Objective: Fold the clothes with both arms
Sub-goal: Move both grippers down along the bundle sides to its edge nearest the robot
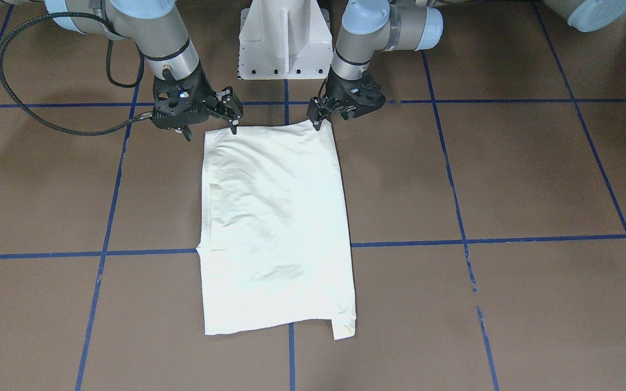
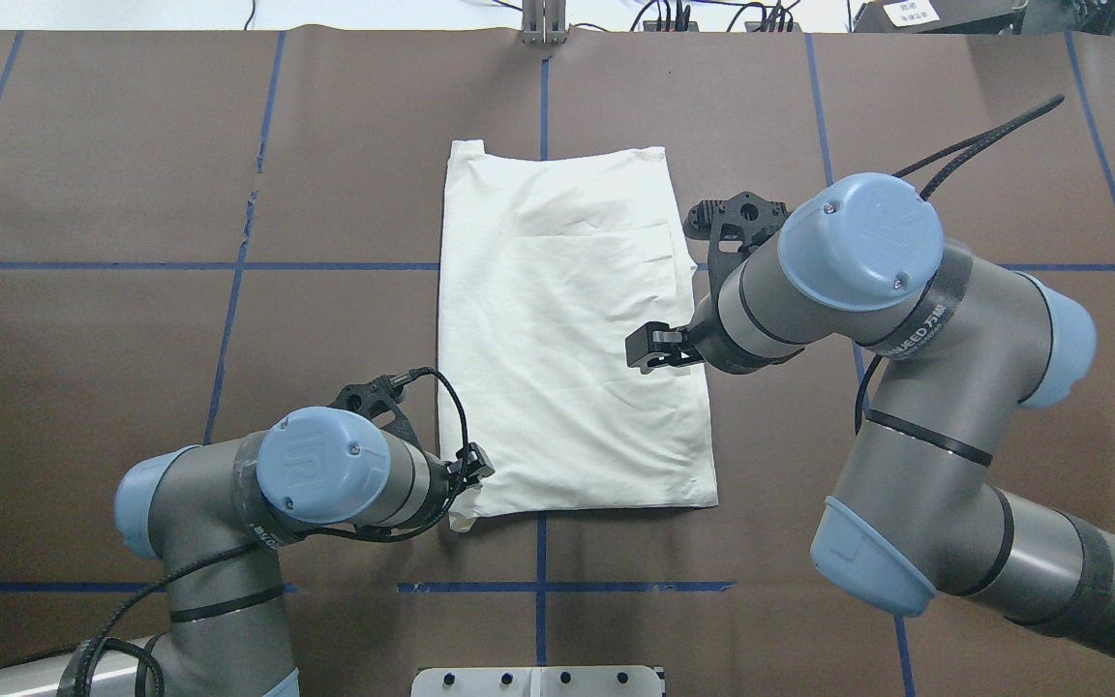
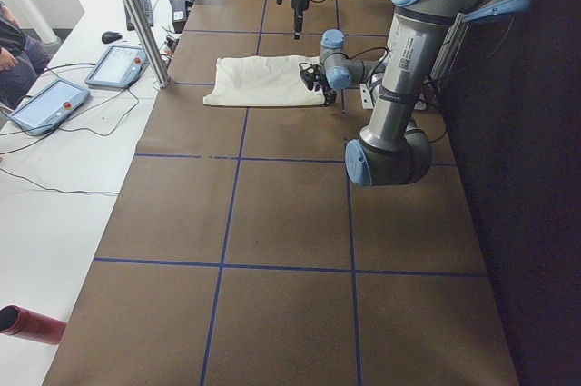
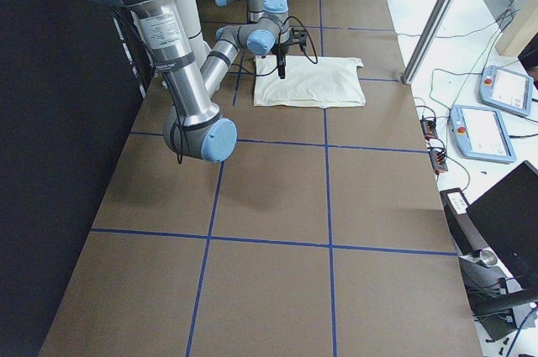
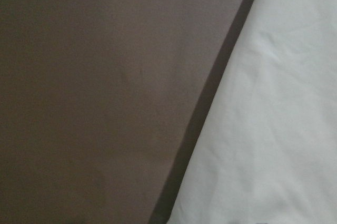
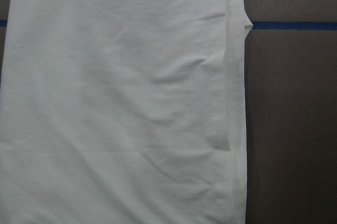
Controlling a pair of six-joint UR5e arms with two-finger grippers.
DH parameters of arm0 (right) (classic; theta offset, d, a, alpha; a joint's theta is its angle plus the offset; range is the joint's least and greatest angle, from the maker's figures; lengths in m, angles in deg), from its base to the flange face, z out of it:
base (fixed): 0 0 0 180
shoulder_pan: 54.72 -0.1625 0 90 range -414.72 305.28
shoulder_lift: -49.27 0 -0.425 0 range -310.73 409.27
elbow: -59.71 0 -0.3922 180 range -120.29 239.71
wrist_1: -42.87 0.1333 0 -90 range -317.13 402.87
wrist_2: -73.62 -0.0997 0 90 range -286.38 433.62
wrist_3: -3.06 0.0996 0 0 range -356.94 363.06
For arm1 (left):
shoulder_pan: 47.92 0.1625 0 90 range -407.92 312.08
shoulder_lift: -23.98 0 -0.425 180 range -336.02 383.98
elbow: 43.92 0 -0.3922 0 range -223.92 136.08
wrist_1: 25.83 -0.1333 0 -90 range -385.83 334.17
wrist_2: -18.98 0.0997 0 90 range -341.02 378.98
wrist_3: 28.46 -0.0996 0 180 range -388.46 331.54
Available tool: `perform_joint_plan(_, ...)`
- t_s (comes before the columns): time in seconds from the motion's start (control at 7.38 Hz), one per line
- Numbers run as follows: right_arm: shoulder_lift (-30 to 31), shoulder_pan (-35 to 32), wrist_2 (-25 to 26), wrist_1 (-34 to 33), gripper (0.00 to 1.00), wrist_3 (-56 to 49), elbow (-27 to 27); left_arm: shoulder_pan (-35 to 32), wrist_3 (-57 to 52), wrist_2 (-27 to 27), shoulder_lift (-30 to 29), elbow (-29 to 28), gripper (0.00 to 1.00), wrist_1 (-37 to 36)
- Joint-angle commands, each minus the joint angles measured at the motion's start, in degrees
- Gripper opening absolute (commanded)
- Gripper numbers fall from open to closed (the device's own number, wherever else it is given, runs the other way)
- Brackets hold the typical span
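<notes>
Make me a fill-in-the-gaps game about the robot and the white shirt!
The shirt lies folded on a ___ table. The tape lines on the table are ___. The left hand sits at one ___ of the shirt.
Missing words: brown; blue; corner.

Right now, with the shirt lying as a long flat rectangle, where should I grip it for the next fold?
Probably the two corners of the short edge of the shirt nearest the robot, one per pincer, each from its outer side. It lies flat, long axis running away from there, so carrying that edge forward halves it. The left pincer is at its corner.
</notes>
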Motion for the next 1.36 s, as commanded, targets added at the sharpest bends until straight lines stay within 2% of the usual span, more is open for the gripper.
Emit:
perform_joint_plan(0.0,0.0,0.0,0.0,0.1,1.0,0.1,0.0,0.1,0.1,0.3,-1.8,-1.7,0.75,-0.1)
perform_joint_plan(0.14,0.0,0.0,0.0,0.1,1.0,0.1,0.0,0.1,0.2,0.3,-2.2,-2.4,0.63,-0.1)
perform_joint_plan(0.41,0.0,0.0,0.0,0.1,1.0,0.1,0.0,0.1,0.0,0.4,-2.3,-2.3,0.14,-0.1)
perform_joint_plan(0.54,0.0,0.0,0.0,0.1,1.0,0.1,0.0,0.1,-0.7,0.4,-2.0,-2.1,0.0,-0.1)
perform_joint_plan(0.95,0.1,0.0,0.0,0.1,1.0,0.2,0.0,0.1,-1.0,0.1,-2.2,-0.3,0.0,-0.1)
perform_joint_plan(1.08,0.1,0.3,0.1,0.1,1.0,3.7,0.1,0.1,-2.1,-0.1,-1.9,0.6,0.0,0.0)
perform_joint_plan(1.22,0.2,2.3,0.3,0.4,1.0,14.0,0.0,-0.1,-7.6,-0.2,-1.8,0.8,0.0,0.0)
